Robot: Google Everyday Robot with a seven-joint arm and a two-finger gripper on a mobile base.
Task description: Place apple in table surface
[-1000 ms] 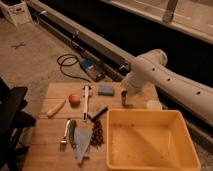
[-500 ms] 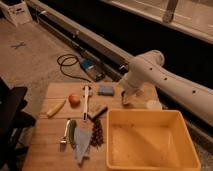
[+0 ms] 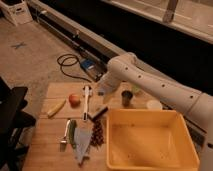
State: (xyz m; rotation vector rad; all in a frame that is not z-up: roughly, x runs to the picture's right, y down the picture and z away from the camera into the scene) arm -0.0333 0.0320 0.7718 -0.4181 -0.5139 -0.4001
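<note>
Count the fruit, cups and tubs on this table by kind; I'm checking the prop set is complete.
Apple: 1
Yellow banana-like piece: 1
Grape bunch: 1
Cups: 2 (dark cup, white cup)
Yellow tub: 1
Total: 6
The gripper is over the far side of the table, right of the apple and apart from it.

White arm (image 3: 160,87) in frm frame edge, elbow bent high, forearm angled down, tool (image 3: 103,91) low, approx mid-frame, fingers apart
</note>
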